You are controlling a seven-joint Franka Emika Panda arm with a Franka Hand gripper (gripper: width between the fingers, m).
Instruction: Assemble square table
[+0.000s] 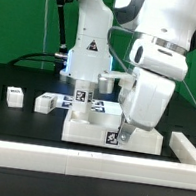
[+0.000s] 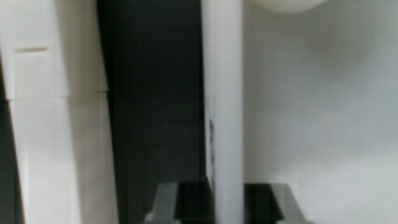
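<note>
Square table slab (image 1: 86,131) lying mid-table just behind the long border bar (image 1: 77,164), my gripper (image 2: 221,203) pinching its thin raised rim toward the exterior view's right, loose legs (image 1: 45,103) resting apart on the black table (image 1: 12,122) at the left.

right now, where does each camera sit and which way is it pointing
exterior view: off the arm, in front of the table, facing the robot's base; it shows the arm, the square tabletop and loose legs.
wrist view: on the wrist, looking along the jaws at close range; of the robot only the dark fingertips show, closed on a thin white edge.
shared: the square tabletop and the jaws at it.
</note>
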